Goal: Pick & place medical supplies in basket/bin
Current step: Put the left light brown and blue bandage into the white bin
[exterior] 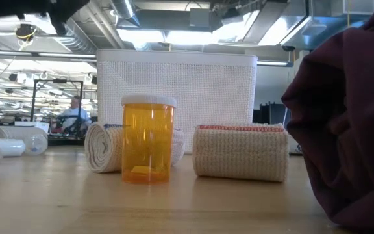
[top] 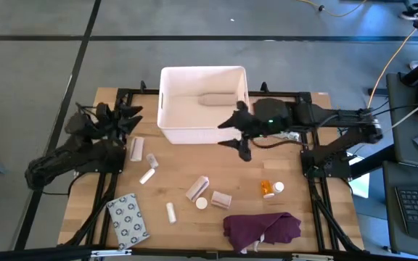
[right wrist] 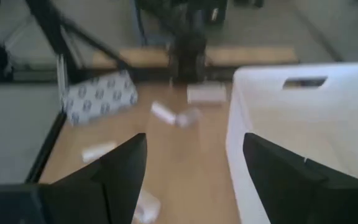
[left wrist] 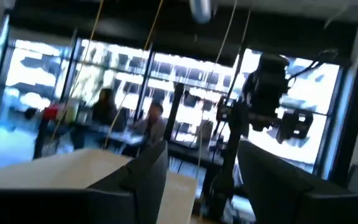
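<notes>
Right gripper point(top: 239, 138) hangs just over the front right corner of the white tub point(top: 167, 109), its two fingers spread apart with nothing between them; in the right wrist view the fingers point(right wrist: 120, 174) frame bare table, with the tub's tall wall and a handle slot close beside them. Left gripper point(top: 129, 116) sits off at the table's left edge, near the tub's left side, fingers apart too and holding nothing.

One beige roll point(top: 216, 98) lies inside the tub by the back wall.

On the wooden table point(top: 173, 188), in front of the tub, small things are spread out with open wood between them — white tubes point(top: 148, 176), a beige roll point(top: 220, 199), an orange pill bottle point(top: 268, 188) with a white cap; a patterned packet point(top: 128, 220) lies at the front left edge; a purple cloth point(top: 261, 230) sits at the front edge, right of middle.

From table height, the pill bottle point(exterior: 148, 139) stands upright in front of two rolls — the tub rises behind them.
</notes>
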Available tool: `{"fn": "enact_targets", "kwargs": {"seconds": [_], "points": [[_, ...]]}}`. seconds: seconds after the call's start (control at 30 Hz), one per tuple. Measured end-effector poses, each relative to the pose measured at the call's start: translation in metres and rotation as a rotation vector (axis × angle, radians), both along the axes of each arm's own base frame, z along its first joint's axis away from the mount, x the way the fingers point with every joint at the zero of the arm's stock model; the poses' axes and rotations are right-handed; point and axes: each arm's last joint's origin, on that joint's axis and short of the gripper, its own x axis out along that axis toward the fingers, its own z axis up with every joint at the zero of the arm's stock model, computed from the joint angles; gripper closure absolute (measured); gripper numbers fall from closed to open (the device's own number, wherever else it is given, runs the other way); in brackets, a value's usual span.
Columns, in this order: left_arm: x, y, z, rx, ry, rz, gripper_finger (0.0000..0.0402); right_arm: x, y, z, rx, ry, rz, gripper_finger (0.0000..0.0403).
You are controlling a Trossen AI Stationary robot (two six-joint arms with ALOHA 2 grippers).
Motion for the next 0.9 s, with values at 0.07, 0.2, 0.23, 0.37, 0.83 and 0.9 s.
{"fn": "enact_targets", "kwargs": {"seconds": [0.07,0.2,0.23,0.37,0.83,0.9], "points": [[0.000,-0.001,0.023,-0.006,0.109,-0.006,0.0212,-0.012,-0.001,-0.007,0.026,-0.062,-0.014,0.0136],[0.001,0.001,0.062,-0.044,0.417,0.039,0.0214,-0.038,-0.006,-0.008,0.074,-0.165,-0.043,0.0136],[0.002,0.003,0.069,-0.078,0.501,0.072,0.0216,-0.043,-0.007,-0.009,0.079,-0.172,-0.051,0.0136],[0.006,0.011,0.085,-0.314,0.849,0.218,0.0225,-0.056,-0.008,-0.013,0.089,-0.175,-0.077,0.0136],[0.052,0.035,0.013,-1.026,1.461,0.515,0.0241,-0.062,-0.008,-0.017,-0.005,-0.129,-0.046,0.0136],[0.057,0.036,-0.001,-1.055,1.473,0.510,0.0240,-0.062,-0.008,-0.018,-0.015,-0.125,-0.042,0.0136]]}}
